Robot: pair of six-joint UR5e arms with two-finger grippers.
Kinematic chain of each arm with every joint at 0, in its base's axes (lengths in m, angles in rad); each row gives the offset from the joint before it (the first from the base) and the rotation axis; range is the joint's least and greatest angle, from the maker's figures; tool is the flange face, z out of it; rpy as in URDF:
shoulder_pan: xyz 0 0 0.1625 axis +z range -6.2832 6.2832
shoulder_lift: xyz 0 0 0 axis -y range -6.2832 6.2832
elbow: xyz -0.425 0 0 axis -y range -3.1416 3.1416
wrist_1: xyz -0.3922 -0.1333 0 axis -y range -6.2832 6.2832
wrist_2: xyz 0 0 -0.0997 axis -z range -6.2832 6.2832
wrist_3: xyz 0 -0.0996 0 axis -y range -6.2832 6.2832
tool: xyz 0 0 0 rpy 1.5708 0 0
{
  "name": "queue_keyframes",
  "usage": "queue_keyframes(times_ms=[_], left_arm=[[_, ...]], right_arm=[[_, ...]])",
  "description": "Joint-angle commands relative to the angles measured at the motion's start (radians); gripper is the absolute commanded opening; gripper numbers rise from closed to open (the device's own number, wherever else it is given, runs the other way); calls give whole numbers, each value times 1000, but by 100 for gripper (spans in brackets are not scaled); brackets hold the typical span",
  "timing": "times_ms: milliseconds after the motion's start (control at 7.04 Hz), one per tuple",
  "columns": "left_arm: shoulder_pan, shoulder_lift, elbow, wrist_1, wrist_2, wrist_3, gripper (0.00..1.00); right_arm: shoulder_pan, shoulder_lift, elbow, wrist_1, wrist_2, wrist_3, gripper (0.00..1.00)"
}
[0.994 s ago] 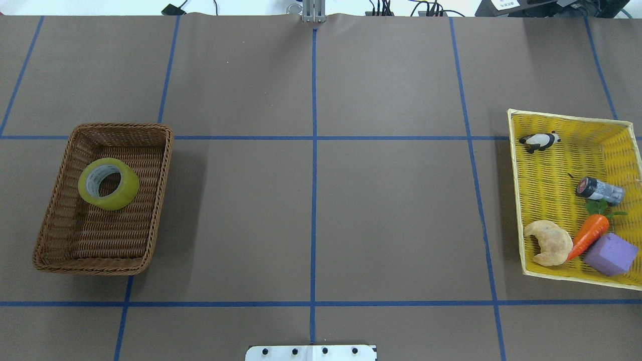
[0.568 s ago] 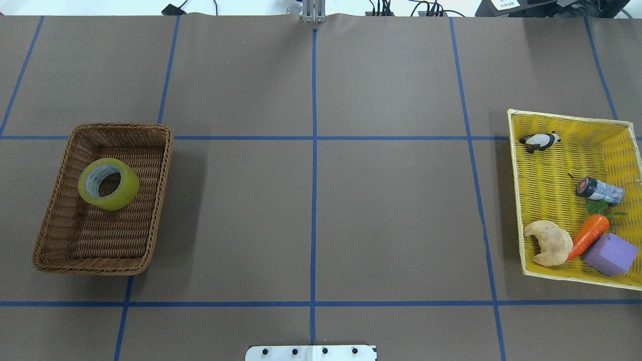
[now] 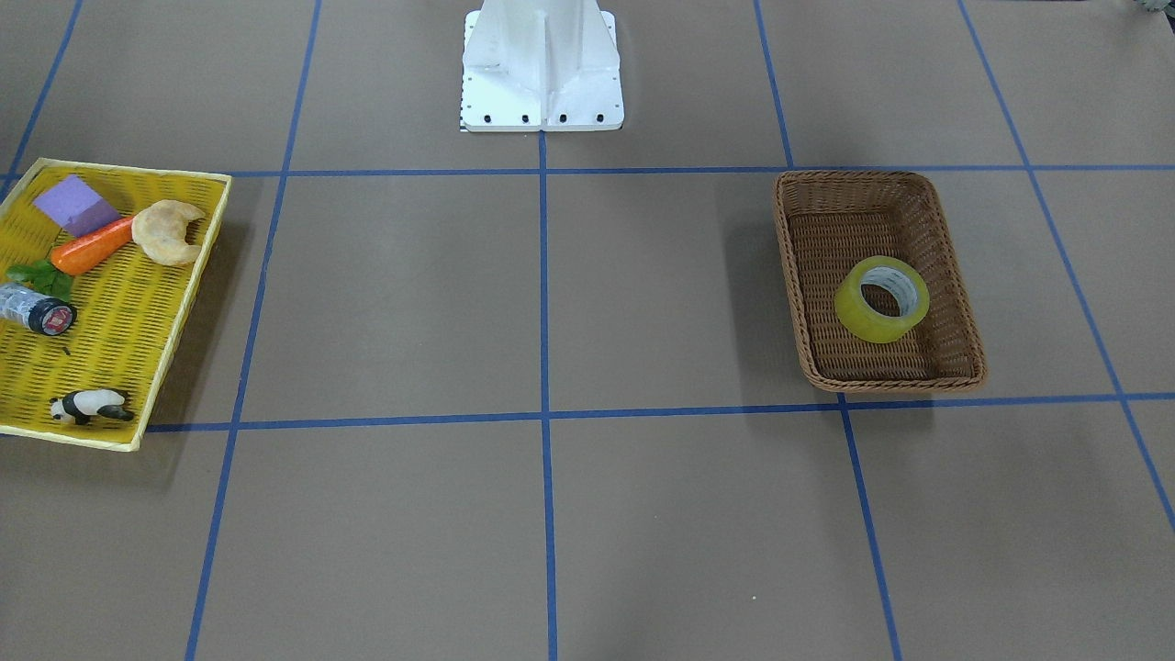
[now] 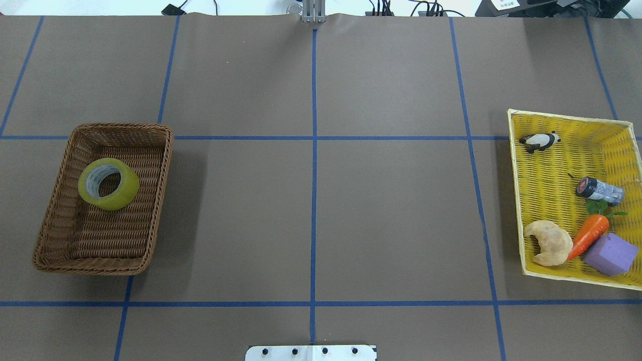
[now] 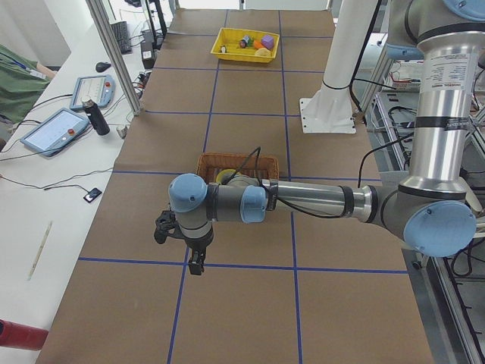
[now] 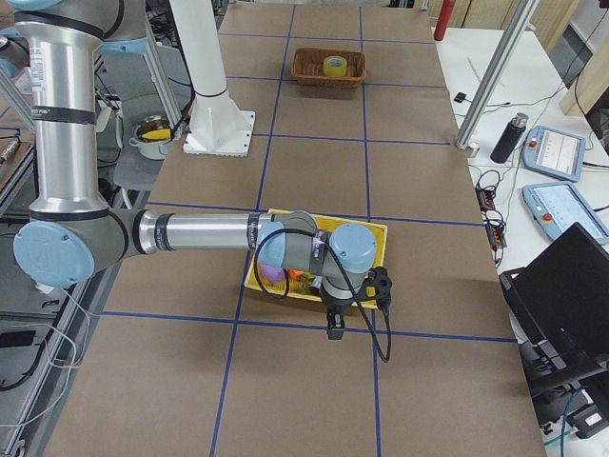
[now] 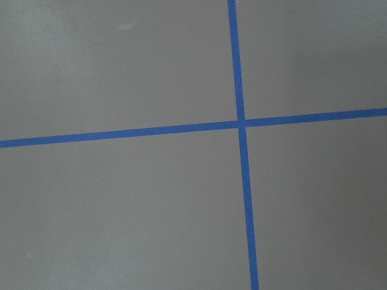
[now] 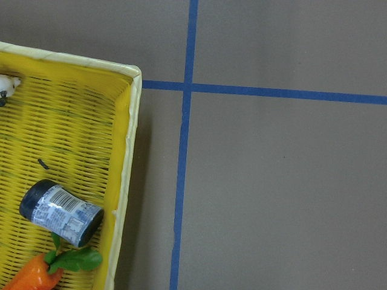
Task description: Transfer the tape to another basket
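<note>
Crossing the brown table cover (image 4: 391, 210), blue gridlines (image 4: 313, 200).

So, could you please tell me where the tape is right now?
In the overhead view the tape lies alone in the upper half of the basket at left, across from the yellow tray at right.

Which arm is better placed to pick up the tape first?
Left. The left tool hangs near the wicker basket holding the tape; the right tool hangs by the yellow tray at the table's other end.
</note>
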Motion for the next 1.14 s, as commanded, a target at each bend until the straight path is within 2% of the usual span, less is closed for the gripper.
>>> queue_keyframes(times_ms=[0, 994], left_arm=[[0, -2, 1, 0, 3, 0, 98], [0, -2, 4, 2, 16, 0, 98]], right_arm=[[0, 0, 0, 0, 0, 2, 100], [0, 1, 0, 0, 0, 2, 100]])
